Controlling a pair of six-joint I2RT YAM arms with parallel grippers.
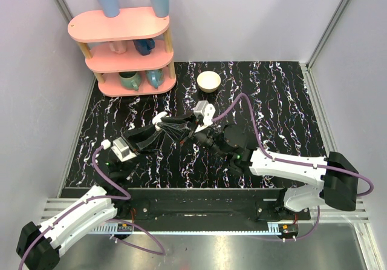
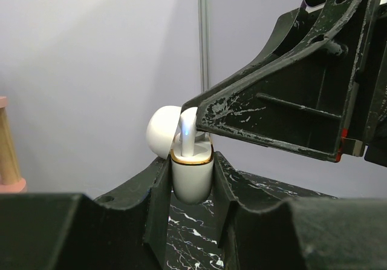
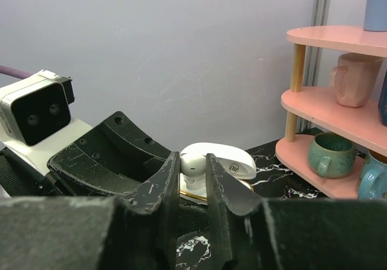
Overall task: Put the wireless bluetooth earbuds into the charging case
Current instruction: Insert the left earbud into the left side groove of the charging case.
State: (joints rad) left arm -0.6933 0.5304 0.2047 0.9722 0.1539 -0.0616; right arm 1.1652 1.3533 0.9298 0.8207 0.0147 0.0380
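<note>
My left gripper (image 2: 192,182) is shut on the charging case (image 2: 192,174), a white case with a gold rim, and holds it upright above the table with its lid (image 2: 162,131) open. One earbud (image 2: 187,135) stands stem-down in the case. My right gripper (image 3: 192,168) is shut on that earbud (image 3: 193,164), just over the case's rim, with the open lid (image 3: 227,159) behind it. In the top view the two grippers meet mid-table: the left gripper (image 1: 162,123) holds the case (image 1: 159,118), and the right gripper (image 1: 176,127) is against it. I see no second earbud.
A pink three-tier shelf (image 1: 124,49) with mugs and two blue cups stands at the back left; it also shows in the right wrist view (image 3: 338,109). A white bowl (image 1: 209,80) sits at the back middle. White walls enclose the black marble table (image 1: 278,100).
</note>
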